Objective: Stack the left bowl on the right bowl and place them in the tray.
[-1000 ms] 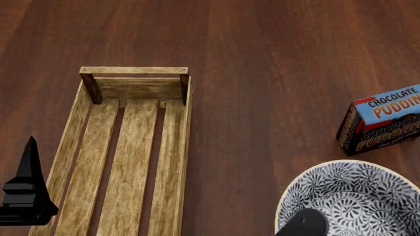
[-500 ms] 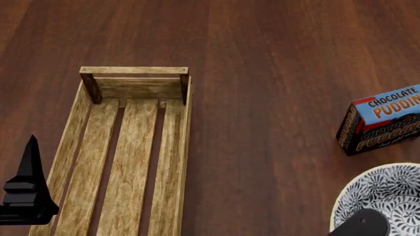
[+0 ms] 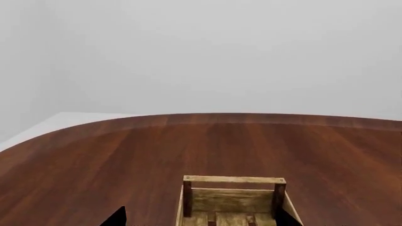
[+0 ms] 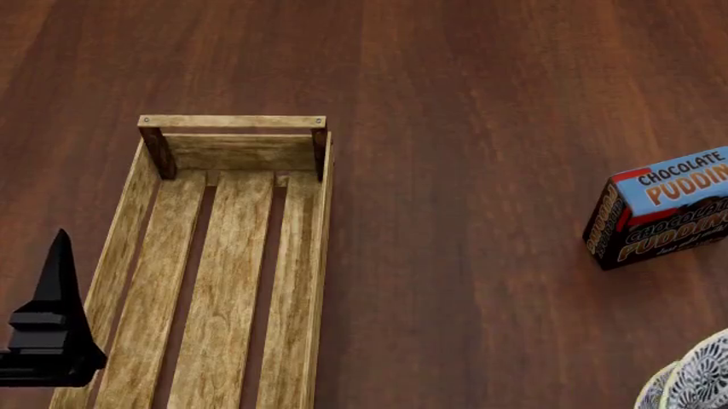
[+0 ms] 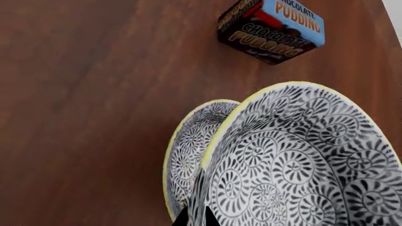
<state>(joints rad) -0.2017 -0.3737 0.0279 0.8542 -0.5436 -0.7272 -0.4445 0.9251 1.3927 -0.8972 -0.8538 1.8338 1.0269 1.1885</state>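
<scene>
Right claw (image 5: 196,217) pinches rim of the patterned carried bowl (image 5: 301,165), holding it above the second bowl (image 5: 188,155) for stacking; left claw (image 4: 51,341) state indeterminate.

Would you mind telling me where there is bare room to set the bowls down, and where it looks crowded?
The tray holds nothing; its slatted floor is bare. Bare tabletop also runs between the tray's right side and the chocolate pudding box. It is crowded near that box, where the right gripper grips one patterned bowl over the other bowl.
</scene>
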